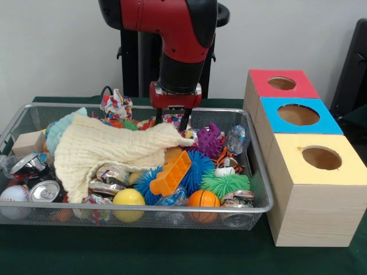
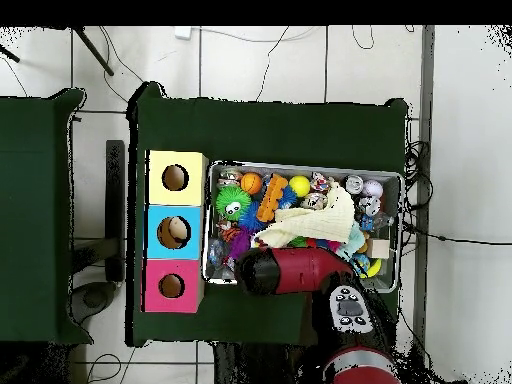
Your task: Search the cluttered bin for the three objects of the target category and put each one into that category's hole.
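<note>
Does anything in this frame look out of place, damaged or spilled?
Nothing has spilled outside the wire mesh bin. The silver drink cans at one end are crushed and dented. A cream cloth lies draped over part of the pile, hiding whatever sits underneath, with the gripper at its corner.

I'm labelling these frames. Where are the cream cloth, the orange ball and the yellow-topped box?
cream cloth (image 1: 109,150): front view, middle of the fabric.
orange ball (image 1: 203,199): front view, its front face.
yellow-topped box (image 1: 338,172): front view, bare top beside the hole.
</note>
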### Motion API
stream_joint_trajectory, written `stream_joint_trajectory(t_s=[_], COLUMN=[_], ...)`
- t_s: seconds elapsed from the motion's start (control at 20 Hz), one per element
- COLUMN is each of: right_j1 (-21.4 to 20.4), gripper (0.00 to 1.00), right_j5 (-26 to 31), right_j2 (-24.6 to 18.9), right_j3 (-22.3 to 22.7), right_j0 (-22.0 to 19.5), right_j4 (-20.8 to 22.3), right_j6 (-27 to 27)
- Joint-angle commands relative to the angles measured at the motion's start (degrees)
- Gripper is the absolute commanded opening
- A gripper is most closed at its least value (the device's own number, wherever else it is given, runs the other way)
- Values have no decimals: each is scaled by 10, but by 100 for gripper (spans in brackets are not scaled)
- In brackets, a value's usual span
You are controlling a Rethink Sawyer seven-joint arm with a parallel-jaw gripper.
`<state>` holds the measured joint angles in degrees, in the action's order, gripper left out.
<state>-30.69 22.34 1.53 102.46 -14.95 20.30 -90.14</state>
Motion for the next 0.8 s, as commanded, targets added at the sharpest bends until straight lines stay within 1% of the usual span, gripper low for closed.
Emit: stream_joint_trajectory(t_s=[0.05, 0.55, 0.6, 0.8], right_j1=[23, 22, 22, 22], gripper=[100, 100, 0, 0], right_j5=[-49, -56, -56, -57], right_j2=[-21, -25, -24, -26], right_j3=[-41, -36, -35, -34], right_j0=[-12, -15, -15, -17], right_j4=[17, 18, 17, 17], right_j6=[-56, -56, -56, -55])
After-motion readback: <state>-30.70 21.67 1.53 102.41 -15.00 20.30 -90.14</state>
